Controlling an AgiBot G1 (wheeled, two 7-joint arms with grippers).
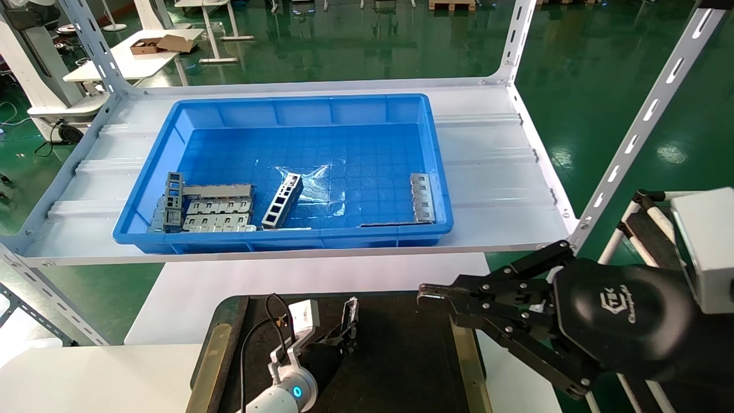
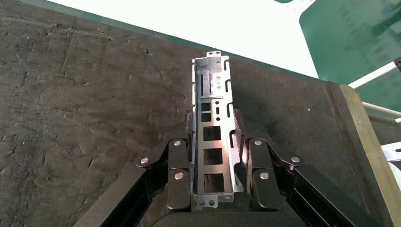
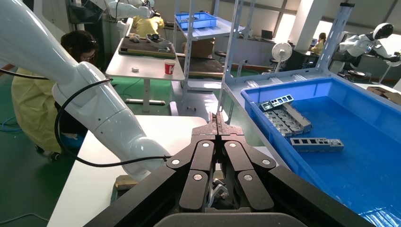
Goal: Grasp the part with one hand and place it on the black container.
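My left gripper point(image 1: 343, 339) is shut on the part point(image 1: 350, 316), a silvery-grey metal trough-like bar with rectangular cutouts. In the left wrist view the part point(image 2: 213, 127) lies lengthwise between the black fingers point(image 2: 176, 161) and sticks out past my left gripper point(image 2: 213, 124). It is low over the black container point(image 1: 401, 350), whose dark felt surface point(image 2: 85, 94) fills that view. I cannot tell whether the part touches the felt. My right gripper point(image 1: 425, 296) is shut and empty, hovering at the container's right edge; the right wrist view shows this gripper point(image 3: 218, 118) closed.
A blue plastic bin point(image 1: 287, 238) stands on the white shelf behind the container. It holds a ladder-like grey bar point(image 1: 282, 201), flat grey plates point(image 1: 218, 215) and another plate point(image 1: 422, 198). Brass strips point(image 1: 467, 355) line the container's sides. Slanted shelf posts point(image 1: 642, 123) rise at the right.
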